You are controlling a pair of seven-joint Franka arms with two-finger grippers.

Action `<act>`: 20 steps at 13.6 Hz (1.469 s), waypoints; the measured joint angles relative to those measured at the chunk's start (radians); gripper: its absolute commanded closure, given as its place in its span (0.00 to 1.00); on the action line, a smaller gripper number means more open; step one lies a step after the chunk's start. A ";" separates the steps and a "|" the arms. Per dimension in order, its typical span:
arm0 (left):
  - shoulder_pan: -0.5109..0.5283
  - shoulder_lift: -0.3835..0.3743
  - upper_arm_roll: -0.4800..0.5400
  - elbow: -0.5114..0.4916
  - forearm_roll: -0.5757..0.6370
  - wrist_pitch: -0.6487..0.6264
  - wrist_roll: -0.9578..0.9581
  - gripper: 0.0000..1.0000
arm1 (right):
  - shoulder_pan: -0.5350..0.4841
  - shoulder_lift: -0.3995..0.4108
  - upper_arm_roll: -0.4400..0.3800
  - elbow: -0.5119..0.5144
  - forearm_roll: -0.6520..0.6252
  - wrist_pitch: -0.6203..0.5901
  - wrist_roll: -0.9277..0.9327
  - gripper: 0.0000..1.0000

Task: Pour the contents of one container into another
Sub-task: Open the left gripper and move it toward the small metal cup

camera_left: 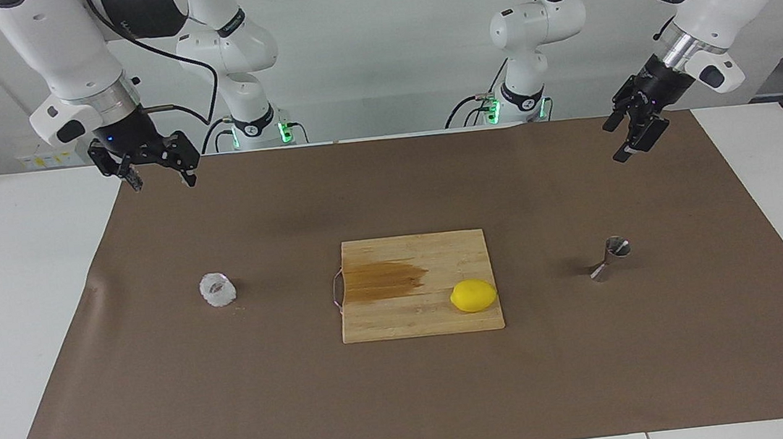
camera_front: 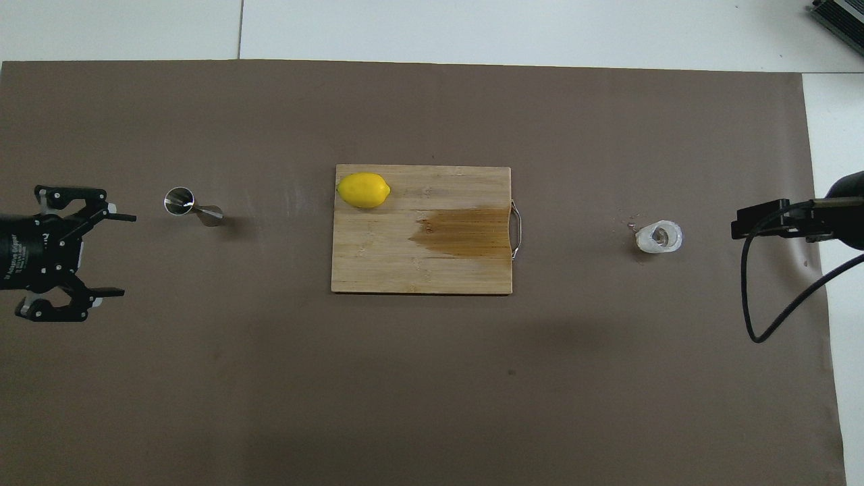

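Right jaws well apart from glass cup

Yellow lemon, stained wooden board

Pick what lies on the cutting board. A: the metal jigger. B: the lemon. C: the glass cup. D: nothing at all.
B: the lemon sits on the board, while the cup and the jigger stand on the brown mat toward opposite ends of the table.
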 measured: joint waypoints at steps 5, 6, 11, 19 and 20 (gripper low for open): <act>0.000 -0.002 0.000 -0.093 -0.089 0.175 -0.281 0.00 | 0.000 0.000 0.000 0.000 0.000 0.000 0.000 0.00; 0.000 -0.002 0.001 -0.114 -0.097 0.209 -0.322 0.00 | 0.000 0.000 0.000 0.000 0.000 0.000 0.000 0.00; 0.018 -0.004 0.004 -0.205 -0.213 0.347 -0.437 0.00 | 0.000 0.000 0.000 0.000 0.000 0.000 0.000 0.00; 0.027 0.020 0.004 -0.324 -0.486 0.517 -0.453 0.00 | 0.000 0.000 0.000 0.000 0.000 0.000 0.000 0.00; 0.027 0.034 0.004 -0.328 -0.512 0.535 -0.454 0.00 | 0.000 0.000 0.000 0.000 0.000 0.000 0.000 0.00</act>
